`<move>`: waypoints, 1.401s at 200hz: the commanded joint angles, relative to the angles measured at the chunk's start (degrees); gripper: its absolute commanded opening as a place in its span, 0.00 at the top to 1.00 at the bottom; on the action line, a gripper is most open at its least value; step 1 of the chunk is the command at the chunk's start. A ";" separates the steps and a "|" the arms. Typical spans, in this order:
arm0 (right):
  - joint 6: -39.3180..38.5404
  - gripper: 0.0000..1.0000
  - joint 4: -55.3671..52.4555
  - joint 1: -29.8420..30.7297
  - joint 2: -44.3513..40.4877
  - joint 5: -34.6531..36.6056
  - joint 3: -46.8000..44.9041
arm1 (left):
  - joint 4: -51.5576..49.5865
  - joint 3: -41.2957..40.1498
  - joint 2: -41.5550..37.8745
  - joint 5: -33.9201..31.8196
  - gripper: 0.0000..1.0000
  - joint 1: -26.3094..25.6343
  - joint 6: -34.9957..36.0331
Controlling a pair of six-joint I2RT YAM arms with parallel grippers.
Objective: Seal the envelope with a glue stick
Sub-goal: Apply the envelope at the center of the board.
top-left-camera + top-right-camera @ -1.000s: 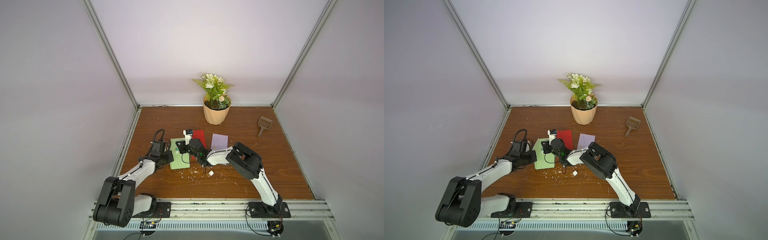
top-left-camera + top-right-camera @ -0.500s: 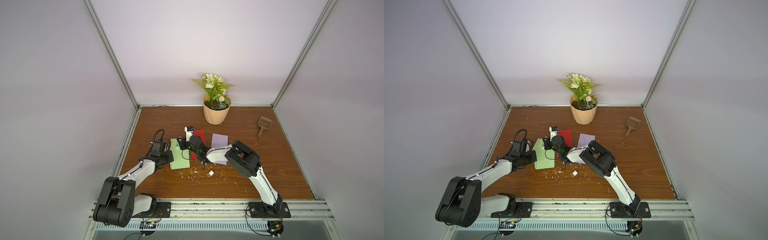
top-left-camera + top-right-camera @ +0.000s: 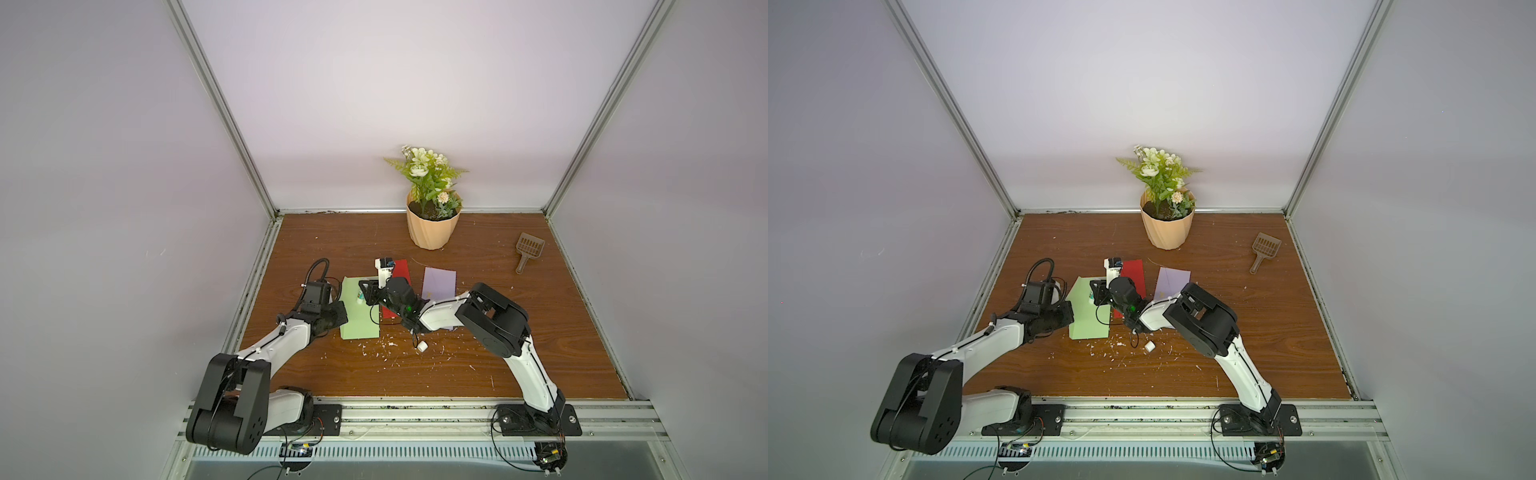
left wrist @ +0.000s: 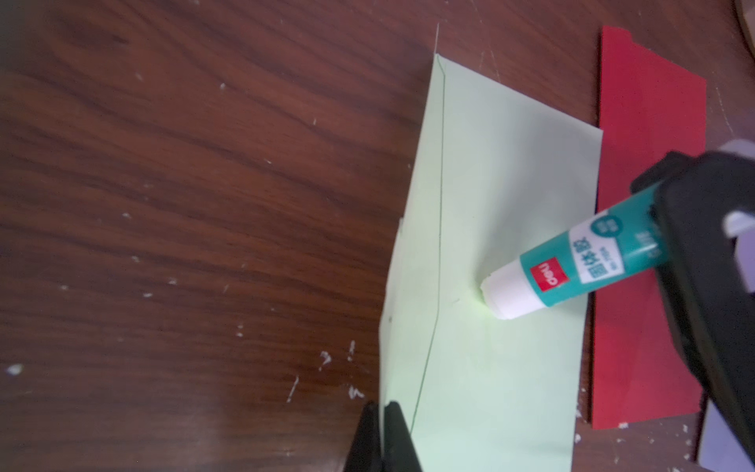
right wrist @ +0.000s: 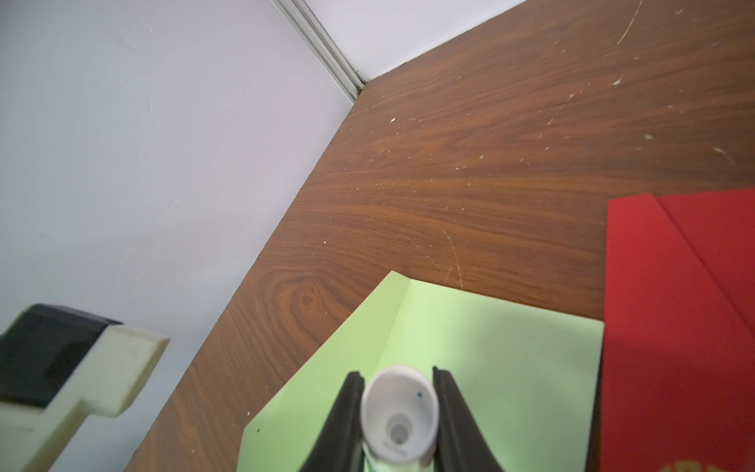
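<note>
Where the glue stick (image 4: 572, 261) is: slanted in the right gripper (image 5: 398, 378), with its bare white end down on the green envelope (image 4: 490, 367), near the crease of the flap (image 4: 412, 286).
Its cap (image 3: 422, 347): probably the small white piece lying on the table (image 4: 184, 204), nearer the robot.
Right gripper's hold: pinching the tube towards its back end, one jaw on each side.
Left gripper (image 4: 382, 412): pressed together on the flap's edge, holding it up off the table.
How the stick should handle: light, stiff and smooth-sided. I'd expect it to twist or slide in the jaws if pushed hard, and the glue end is soft.
Where to take hold: across the labelled barrel, clear of the soft end.
The paper: thin and easy to shift or buckle. A red envelope (image 4: 649, 245) lies just beside it.
</note>
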 commanded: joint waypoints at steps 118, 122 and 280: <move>1.86 1.00 -3.10 1.25 -7.58 -5.24 -2.36 | -1.35 0.25 0.79 -1.19 0.99 -0.63 -0.56; 2.35 1.00 -2.93 1.04 -8.04 -5.58 -2.18 | -1.48 0.37 0.78 -1.32 0.99 -0.63 -0.48; 14.73 1.00 7.55 -11.19 -23.95 -11.44 -18.44 | -11.75 8.79 -8.27 -2.61 0.65 0.87 -5.14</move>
